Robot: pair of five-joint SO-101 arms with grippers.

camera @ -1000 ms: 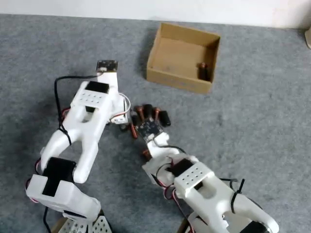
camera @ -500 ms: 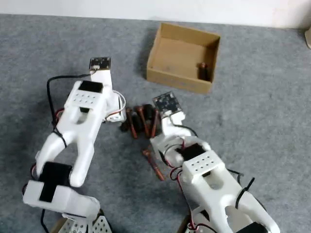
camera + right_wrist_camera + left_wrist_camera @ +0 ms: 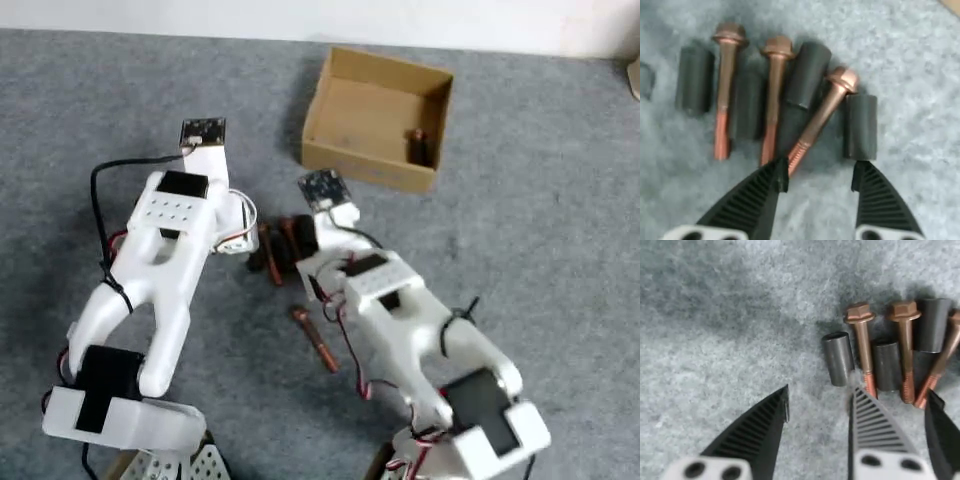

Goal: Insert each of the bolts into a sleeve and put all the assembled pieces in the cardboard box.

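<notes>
- While most of the bolts and sleeves lie loose on the carpet (image 3: 920, 100), the work is at the picking stage: a tilted bolt (image 3: 825, 112) lies between a leaning sleeve (image 3: 807, 70) and an outer sleeve (image 3: 860, 127), with two straighter bolts and more sleeves packed beside them
- The right gripper (image 3: 820, 167) hangs over the cluster, one fingertip just beside the tilted bolt's threaded end, jaws partly open and holding nothing
- The left gripper (image 3: 821, 392) is likewise partly open and empty, low over the carpet just beside the end sleeve (image 3: 838, 358)
- Next, I judge, one arm must close on a bolt and the other on a sleeve, then line them up end to end; the parts lie touching, so gripping a single piece cleanly is the hard bit
- A stray bolt (image 3: 315, 340) lies apart from the cluster, beside the right arm (image 3: 400, 320)
- The cardboard box (image 3: 370, 170) stands beyond the cluster, with one dark piece (image 3: 420, 147) in its corner, seemingly already assembled
- Both arms crowd one small patch and could knock each other or scatter the pile
</notes>
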